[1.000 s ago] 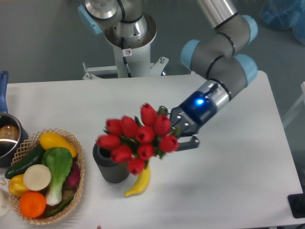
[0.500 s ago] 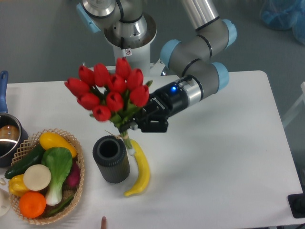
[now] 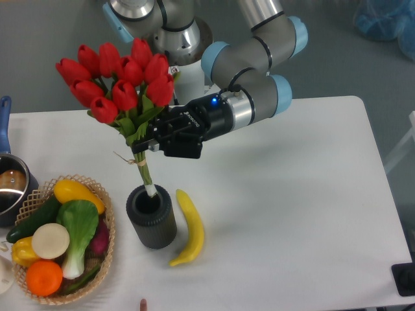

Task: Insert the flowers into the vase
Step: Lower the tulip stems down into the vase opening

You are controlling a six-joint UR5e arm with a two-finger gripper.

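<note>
Gripping the flowers by their green stems just below the leaves, the gripper holds the bunch nearly upright, red buds tilted to the far left. Its stem ends hover just above the mouth of the vase, which stands on the white table. A banana lies just right of the vase, and a basket of vegetables sits to its left.

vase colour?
Dark grey-black, with a ribbed band; the vase shows plainly in the fixed camera view.
</note>
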